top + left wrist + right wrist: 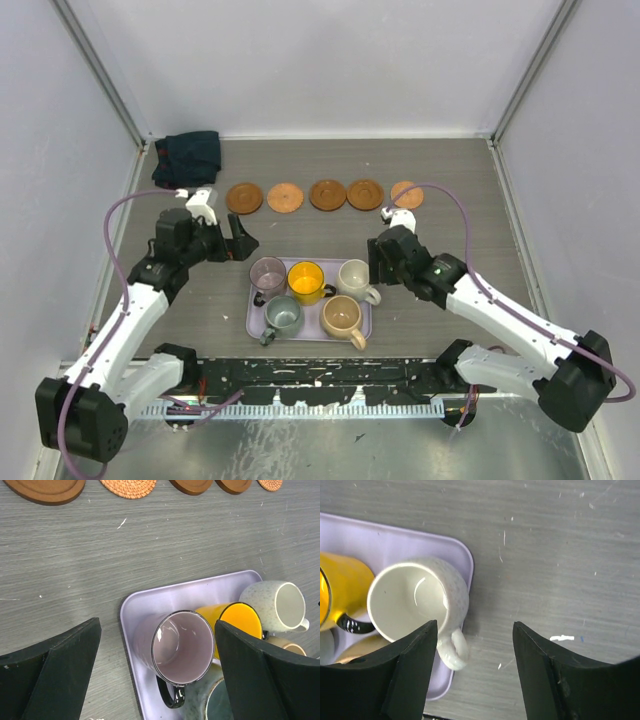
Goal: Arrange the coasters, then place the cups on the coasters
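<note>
Five round brown coasters (328, 194) lie in a row across the far side of the table. The lavender tray (364, 318) holds the mauve cup (268, 275), yellow cup (305, 280), cream cup (355, 278), grey-green cup (283, 315) and tan cup (341, 316). My left gripper (157, 665) is open behind and to the left of the mauve cup (182, 647), not touching it. My right gripper (475, 627) is open at the tray's right edge. The cream cup's (415, 600) handle (454, 650) lies in front of and below its fingers, nearer the left finger (405, 670).
A dark folded cloth (188, 155) lies at the back left corner. Pale walls enclose the table on three sides. A black rail (320, 375) runs along the near edge between the arm bases.
</note>
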Robot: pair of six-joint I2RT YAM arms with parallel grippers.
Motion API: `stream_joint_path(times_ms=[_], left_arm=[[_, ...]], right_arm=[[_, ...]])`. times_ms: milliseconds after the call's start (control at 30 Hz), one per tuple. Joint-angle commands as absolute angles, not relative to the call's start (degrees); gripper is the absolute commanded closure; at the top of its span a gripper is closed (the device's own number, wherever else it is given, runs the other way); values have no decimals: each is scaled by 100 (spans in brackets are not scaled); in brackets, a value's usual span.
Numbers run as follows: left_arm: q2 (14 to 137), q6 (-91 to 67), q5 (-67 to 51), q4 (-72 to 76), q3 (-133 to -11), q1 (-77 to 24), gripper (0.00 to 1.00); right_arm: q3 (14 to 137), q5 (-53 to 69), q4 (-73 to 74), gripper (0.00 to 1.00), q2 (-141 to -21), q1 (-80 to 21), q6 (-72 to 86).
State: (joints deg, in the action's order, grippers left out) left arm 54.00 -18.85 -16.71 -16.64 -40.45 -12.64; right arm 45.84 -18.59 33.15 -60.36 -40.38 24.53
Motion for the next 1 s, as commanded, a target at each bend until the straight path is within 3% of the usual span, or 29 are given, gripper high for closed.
stream_joint_path(times_ms=[0, 700, 967], left_arm=[[5118, -1961, -1731, -1502, -3974, -1313, 2], [4928, -2171, -1710, -1292, -3595, -1353, 2], [4916, -2171, -1695, -1297, -3578, -1350, 2]], right_arm=[[4407, -1939, 3723, 34, -5683, -4230, 3056], [4128, -1789, 3252, 41, -6844, -5011, 3128], [4152, -1662, 3006, 49, -7194, -5014, 3074]])
